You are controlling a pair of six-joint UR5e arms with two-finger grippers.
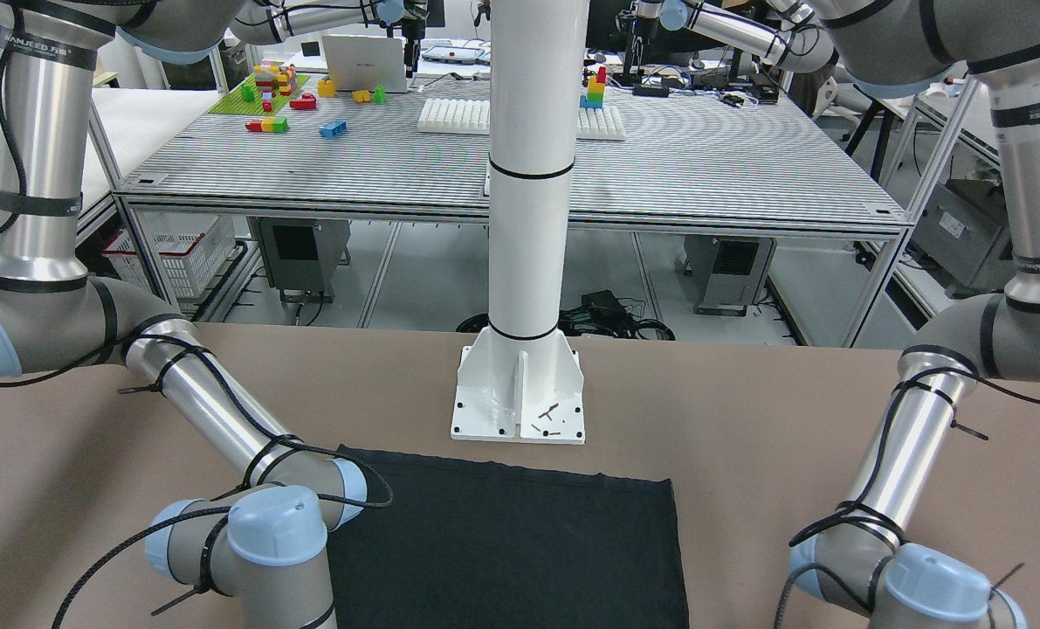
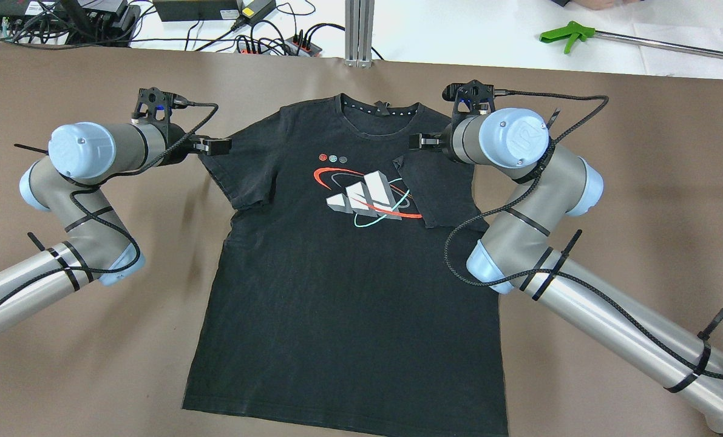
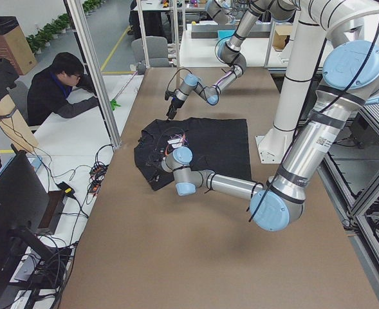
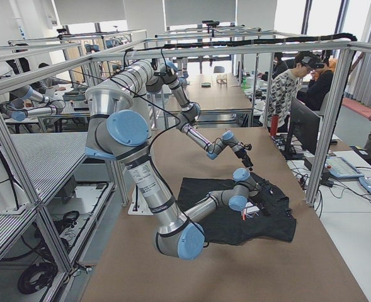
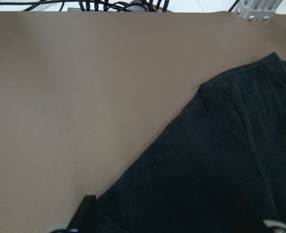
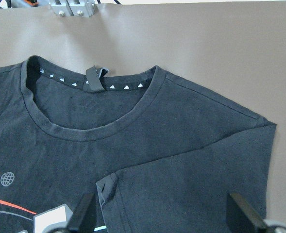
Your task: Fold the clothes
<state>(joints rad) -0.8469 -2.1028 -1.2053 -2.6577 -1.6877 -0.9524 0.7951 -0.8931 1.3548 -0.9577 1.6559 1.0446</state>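
Note:
The clothes are one black T-shirt (image 2: 337, 291) with a white, red and teal print on the chest. It lies flat on the brown table, collar at the far side. Only the right sleeve is folded inward onto the body. My left gripper (image 2: 215, 145) is open, low over the end of the shirt's left sleeve; in the left wrist view (image 5: 181, 221) black fabric (image 5: 206, 170) lies between its fingers. My right gripper (image 2: 419, 142) is open over the folded right sleeve, and the right wrist view (image 6: 162, 216) shows the collar (image 6: 92, 128) ahead of it.
The white pillar base (image 1: 520, 393) stands at the table's near edge behind the shirt hem (image 1: 502, 542). Cables and power strips (image 2: 264, 42), an aluminium post (image 2: 359, 30) and a green-handled tool (image 2: 564, 35) lie past the far edge. An operator (image 3: 60, 90) sits there.

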